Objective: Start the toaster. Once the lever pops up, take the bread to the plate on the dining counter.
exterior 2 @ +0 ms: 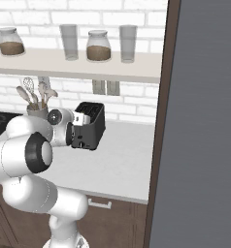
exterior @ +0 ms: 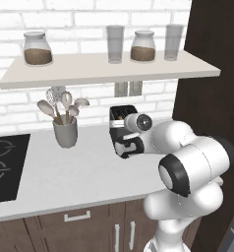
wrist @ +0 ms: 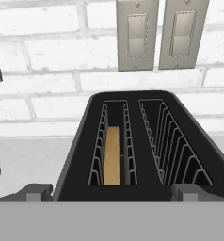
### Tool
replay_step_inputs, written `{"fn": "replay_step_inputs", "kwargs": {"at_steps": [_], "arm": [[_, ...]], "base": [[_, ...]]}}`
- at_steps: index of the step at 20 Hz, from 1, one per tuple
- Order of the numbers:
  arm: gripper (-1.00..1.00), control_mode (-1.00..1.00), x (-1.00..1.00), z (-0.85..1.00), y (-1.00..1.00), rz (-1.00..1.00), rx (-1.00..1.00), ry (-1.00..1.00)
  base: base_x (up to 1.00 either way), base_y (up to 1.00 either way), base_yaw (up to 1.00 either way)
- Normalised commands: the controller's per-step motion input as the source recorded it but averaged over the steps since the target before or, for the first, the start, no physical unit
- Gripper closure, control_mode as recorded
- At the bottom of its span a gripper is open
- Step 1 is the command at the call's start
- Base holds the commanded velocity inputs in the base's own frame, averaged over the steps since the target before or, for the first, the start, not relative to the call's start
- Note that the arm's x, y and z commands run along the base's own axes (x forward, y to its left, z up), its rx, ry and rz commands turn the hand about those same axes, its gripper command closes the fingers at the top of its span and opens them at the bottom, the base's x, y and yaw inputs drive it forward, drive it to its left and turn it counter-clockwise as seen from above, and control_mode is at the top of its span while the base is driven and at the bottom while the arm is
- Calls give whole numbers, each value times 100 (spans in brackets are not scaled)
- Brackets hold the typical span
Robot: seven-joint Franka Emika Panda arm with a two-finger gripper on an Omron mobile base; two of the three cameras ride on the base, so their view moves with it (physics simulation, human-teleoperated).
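Gripper [wrist: 111, 192] is hanging wide open right at the near edge of the toaster [wrist: 147, 141], jaws spread to either side and clasping nothing. Looking down from the hand, its two dark fingertips [wrist: 35, 192] are peeking up at the bottom corners, and between them the two slots are running straight away toward the brick wall [wrist: 48, 56]. The bread [wrist: 112, 155] is sitting edge-up in the left-hand slot, a thin tan strip with its long line following the slot (the other slot is showing bare wire guides). Two wall switches [wrist: 137, 33] are sitting on the brick just above.

Over in the left base view, the hand is blocking most of the toaster [exterior: 120, 114]; just its dark top with a fleck of tan is poking out behind the wrist, back against the wall on the white worktop [exterior: 65, 172]. A grey utensil cup [exterior: 65, 130] full of spoons is standing to its left, with the black hob [exterior: 3, 165] further left still.

The right base view is giving the fuller picture: the toaster [exterior 2: 90, 127] is showing its boxy side, standing upright, with the hand pressing in close from the left. Up above, a shelf [exterior 2: 74, 65] is carrying jars and glasses. The lever I cannot make out.
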Motion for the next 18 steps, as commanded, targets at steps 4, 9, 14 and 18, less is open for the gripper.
{"fn": "replay_step_inputs", "kwargs": {"at_steps": [4,9,14,18], "arm": [[-100,-100,0,0,0,0,0,0],[-100,-100,0,0,0,0,0,0],[-100,-100,0,0,0,0,0,0],[-100,-100,0,0,0,0,0,0]], "base": [[0,0,0],[0,0,0],[0,0,0],[0,0,0]]}}
